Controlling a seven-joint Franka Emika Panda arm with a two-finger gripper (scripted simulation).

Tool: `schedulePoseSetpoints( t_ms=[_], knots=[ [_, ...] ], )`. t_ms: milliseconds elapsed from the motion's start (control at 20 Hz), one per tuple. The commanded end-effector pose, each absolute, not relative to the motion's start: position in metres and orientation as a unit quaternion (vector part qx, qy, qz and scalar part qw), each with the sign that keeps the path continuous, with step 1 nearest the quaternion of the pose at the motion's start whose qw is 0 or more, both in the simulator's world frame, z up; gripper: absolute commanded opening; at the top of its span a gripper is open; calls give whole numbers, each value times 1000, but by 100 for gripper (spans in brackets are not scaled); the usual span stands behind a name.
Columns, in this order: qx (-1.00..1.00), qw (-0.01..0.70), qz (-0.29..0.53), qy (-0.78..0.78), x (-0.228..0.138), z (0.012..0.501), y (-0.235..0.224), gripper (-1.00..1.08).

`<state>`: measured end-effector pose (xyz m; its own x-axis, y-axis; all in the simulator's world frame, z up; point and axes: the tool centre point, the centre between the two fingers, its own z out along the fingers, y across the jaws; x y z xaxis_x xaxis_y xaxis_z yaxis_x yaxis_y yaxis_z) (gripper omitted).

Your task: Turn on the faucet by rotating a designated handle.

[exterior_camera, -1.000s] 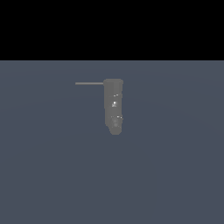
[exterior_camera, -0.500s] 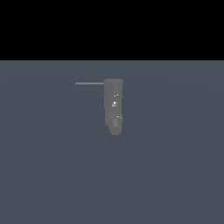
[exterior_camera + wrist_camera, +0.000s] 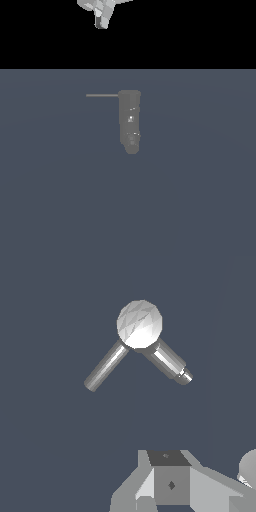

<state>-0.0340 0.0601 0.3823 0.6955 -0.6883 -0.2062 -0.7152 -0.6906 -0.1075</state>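
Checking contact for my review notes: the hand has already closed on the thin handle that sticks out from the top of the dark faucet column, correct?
Not correct. In the exterior view the hand hangs high above, clear of the handle, touching nothing. The rest holds: the thin handle does stick out sideways from the top of the dark faucet column.

Faucet (image 3: 130, 120): dull dark grey in the exterior view, matt, smooth above, knobbly low down, flecked with tiny white specks; from the wrist view (image 3: 139, 323), bright metallic with a faceted sheen on the rounded top. Handle (image 3: 102, 95): thin grey rod beside the faucet top, matt outside, glossy brushed-metal highlights up close (image 3: 106, 367). Gripper (image 3: 101, 18): white and pale grey, plastic-looking, flat-shaded, unpolished. Floor (image 3: 200, 200) around the faucet: plain slate-blue, matt, untextured.
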Motion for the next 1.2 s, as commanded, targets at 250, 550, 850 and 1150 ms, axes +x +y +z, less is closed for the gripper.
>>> schedulePoseSetpoints(
  t_ms=[250,550,850,1150],
  knots=[
    [-871,70,79,480,10,334,77,-100],
    [-829,49,70,552,41,294,90,-100],
    [-786,26,48,616,68,254,104,-100],
    [-751,10,24,659,87,224,115,-100]
  ],
)
